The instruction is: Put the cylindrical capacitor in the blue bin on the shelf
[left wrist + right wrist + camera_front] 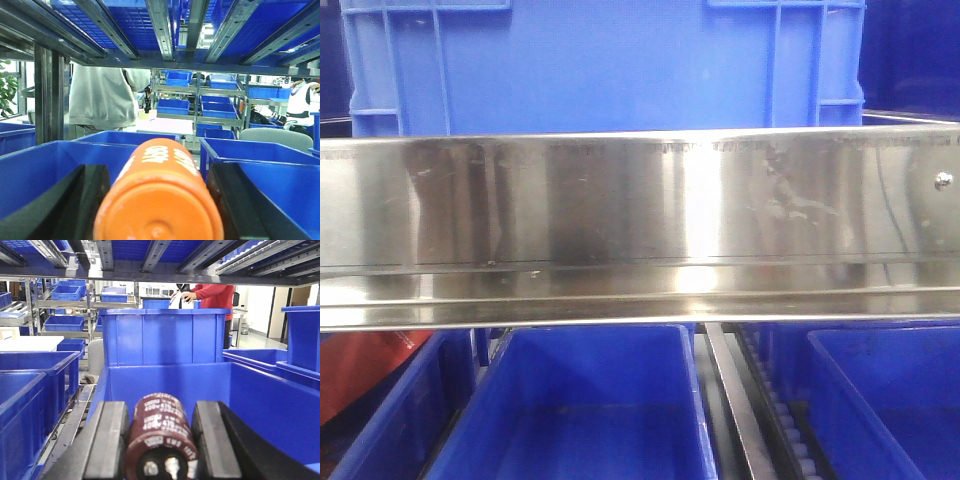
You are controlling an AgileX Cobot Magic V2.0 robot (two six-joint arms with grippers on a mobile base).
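So that it can drop into the blue bin (170, 382) ahead, the brown capacitor (161, 432) sits low in the middle, squeezed by the right gripper (160, 412); the left gripper (157, 169) seems to squeeze an orange capacitor (160, 200).

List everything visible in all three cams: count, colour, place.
shelf front rail: one, shiny steel, across front view
screw: one, silver, rail's right end
large crate: one, blue, above rail
blue bins: three, below rail; more on background racks
roller track: one, steel, between middle and right bins
red object: one, lower left, unidentifiable
people: three, background; grey, white, red tops
plant: one, green, left wrist view's left edge
orange capacitor: one, left wrist view foreground
dark brown capacitor: one, right wrist view foreground
left pincer: one, black, shut on orange capacitor
right pincer: one, black, shut on dark brown capacitor
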